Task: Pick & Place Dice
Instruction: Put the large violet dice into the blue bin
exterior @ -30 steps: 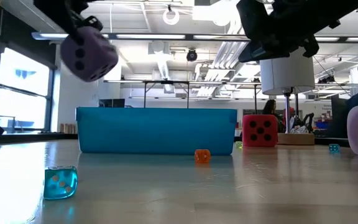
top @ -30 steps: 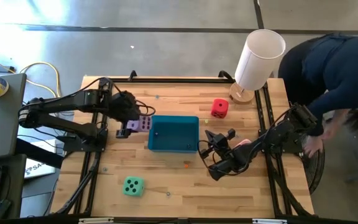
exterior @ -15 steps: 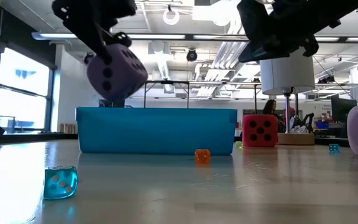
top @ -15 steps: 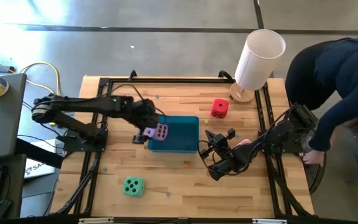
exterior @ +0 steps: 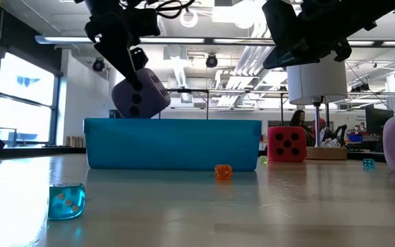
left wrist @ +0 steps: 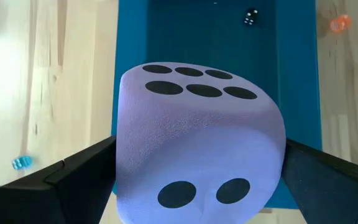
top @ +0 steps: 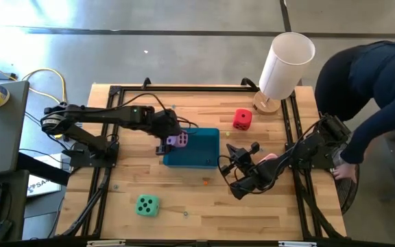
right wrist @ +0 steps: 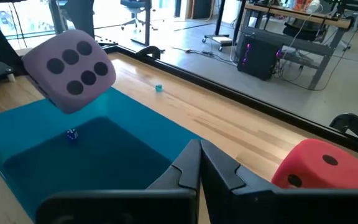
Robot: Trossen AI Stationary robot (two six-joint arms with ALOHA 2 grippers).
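Note:
My left gripper [top: 172,141] holds the lilac die [left wrist: 197,149] in the air just above the left end of the teal tray [top: 201,156]. In the low view the lilac die [exterior: 140,94] hangs a little over the tray's rim [exterior: 173,122]. The red die [top: 242,119] rests on the table beyond the tray's right end. Near the front left lies the mint green die [top: 147,205]. A pink die [top: 269,158] lies under my right arm. My right gripper [right wrist: 199,163] is shut with nothing in it, right of the tray and pointing at it. My left gripper pinches the lilac die between its two fingers [left wrist: 73,180], on two opposite side faces [left wrist: 124,174]. The fingers slant down from the table's left side. The die is lifted clear and tilted, its six-pip face [left wrist: 194,81] turned upward, over the tray's left end.
A tiny dark die [left wrist: 250,17] lies inside the tray. A small orange die [exterior: 223,171] and a small blue die [exterior: 67,201] lie on the table in front of it. A white cylinder [top: 286,65] stands at the far right. A person [top: 369,89] bends over beside the table's right edge.
My left gripper has carried the lilac die toward the table's right edge and downward, from beside the tray's left end to a spot over that end. The die has stayed clear of the table and has turned a little in the hold.

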